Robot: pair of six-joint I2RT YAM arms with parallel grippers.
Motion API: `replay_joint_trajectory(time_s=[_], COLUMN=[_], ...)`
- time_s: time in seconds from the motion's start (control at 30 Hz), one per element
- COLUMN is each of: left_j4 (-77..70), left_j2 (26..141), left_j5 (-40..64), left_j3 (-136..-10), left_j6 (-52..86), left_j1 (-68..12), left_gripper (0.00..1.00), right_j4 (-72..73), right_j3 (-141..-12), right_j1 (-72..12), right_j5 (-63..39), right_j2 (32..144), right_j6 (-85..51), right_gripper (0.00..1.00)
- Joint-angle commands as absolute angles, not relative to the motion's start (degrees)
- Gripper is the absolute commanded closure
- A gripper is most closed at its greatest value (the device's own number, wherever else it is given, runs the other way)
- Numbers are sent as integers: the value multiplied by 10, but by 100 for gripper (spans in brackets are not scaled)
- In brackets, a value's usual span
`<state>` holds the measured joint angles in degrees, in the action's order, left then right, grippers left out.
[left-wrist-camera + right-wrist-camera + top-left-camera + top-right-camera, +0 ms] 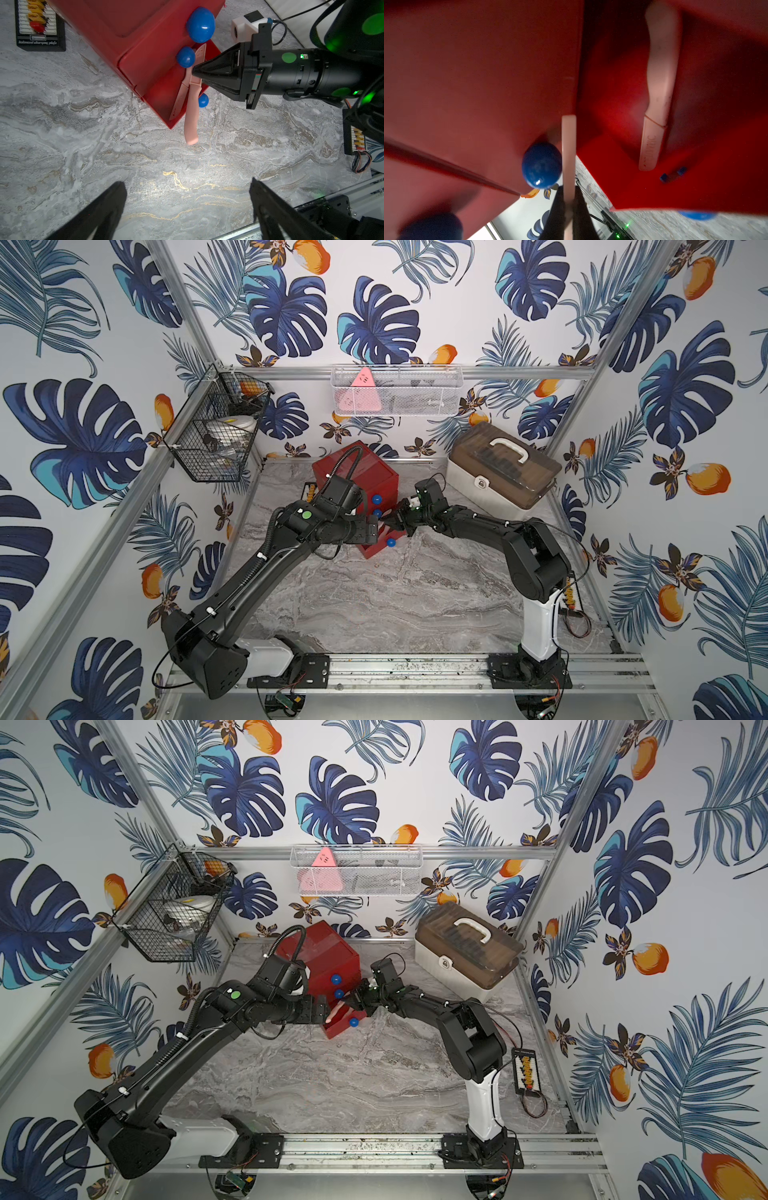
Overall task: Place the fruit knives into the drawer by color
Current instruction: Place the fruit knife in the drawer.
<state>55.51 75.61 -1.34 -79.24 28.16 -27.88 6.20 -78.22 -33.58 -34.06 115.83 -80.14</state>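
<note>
I am clenching my right pincer (194, 71) on a salmon pink knife (192, 116), pinching its blade above the handle, over the open bottom drawer (159, 98) where its twin (179, 99) is lying. Light, stiff, slick plastic, probably prone to pivoting. My left pincer (187, 182) is hanging open.

Both top views sit high at the near edge, looking down and forward over the whole bench (374, 605). Left wrist camera eyes the red drawer chest (128, 31) from a short way off; right wrist's jammed close, blurry. All share that chest.
</note>
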Motion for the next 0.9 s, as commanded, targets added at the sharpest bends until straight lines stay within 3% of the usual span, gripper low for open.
replay_joint_trajectory(time_s=[0.0, 0.07, 0.3, 0.4, 0.67, 0.87], left_j4=[556, 555, 545, 538, 529, 513], left_j2=[755, 759, 775, 779, 814, 902], left_j5=[0, 5, 25, 32, 22, -2], left_j3=[-795, -799, -812, -814, -879, -1014], left_j6=[265, 263, 264, 270, 269, 270], left_j1=[-266, -261, -248, -248, -245, -229], left_gripper=[1, 1, 1, 1, 1, 4], right_j4=[75, 52, 54, 57, 57, 23], right_j3=[-800, -813, -817, -810, -754, -682], right_j1=[-333, -332, -332, -317, -316, -314], right_j5=[-349, -347, -339, -337, -334, -320], right_j2=[1179, 1185, 1187, 1177, 1086, 1013], right_j6=[-812, -806, -813, -815, -804, -761], right_gripper=[99, 87, 67, 66, 74, 97])
